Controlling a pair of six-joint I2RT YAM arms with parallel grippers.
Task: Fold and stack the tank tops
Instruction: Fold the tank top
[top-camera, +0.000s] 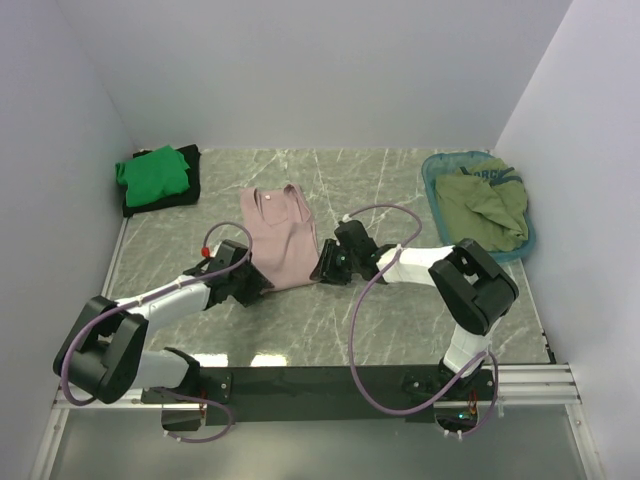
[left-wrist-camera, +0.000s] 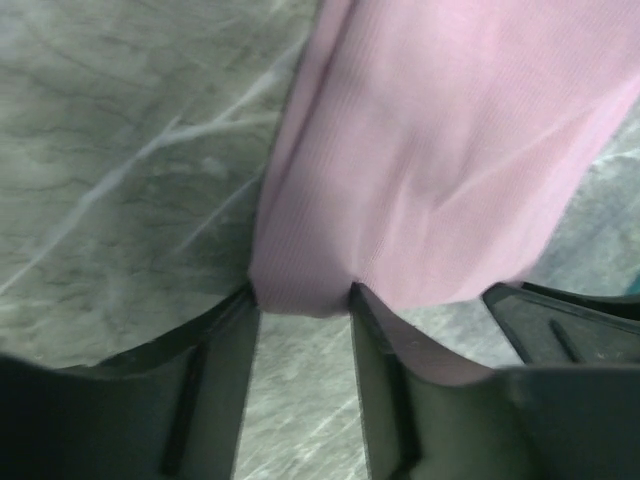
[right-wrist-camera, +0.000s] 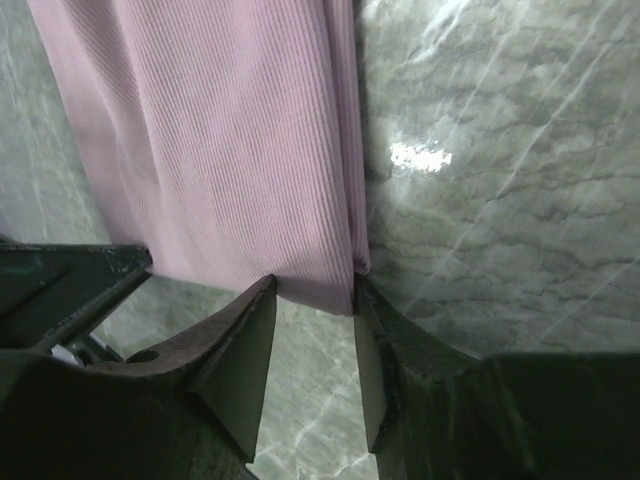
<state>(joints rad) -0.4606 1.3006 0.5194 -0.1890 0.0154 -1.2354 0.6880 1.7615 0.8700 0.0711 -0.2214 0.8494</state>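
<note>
Table (top-camera: 400, 320) of grey marble pattern, robot arms at six o'clock. Just beyond them, the left gripper (left-wrist-camera: 300, 295) straddles the seven o'clock hem corner of the dusty pink tank top (top-camera: 283, 235) and the right gripper (right-wrist-camera: 315, 290) the five o'clock corner. Both sets of fingers are parted around the hem; whether they pinch it I cannot tell. The top lies flat mid-table. It looks thin, limp and light, so those hem corners seem the best hold. Farther off, a bright green top (top-camera: 152, 172) lies on a black top (top-camera: 192, 180) at ten o'clock, and an olive top (top-camera: 485, 205) fills the teal basket (top-camera: 430, 185) at two o'clock.

Tank tops x4: 1 pink top (top-camera: 280, 235), 1 green top (top-camera: 152, 172), 1 black top (top-camera: 192, 175), 1 olive top (top-camera: 485, 205). Teal basket (top-camera: 430, 170) x1.
</note>
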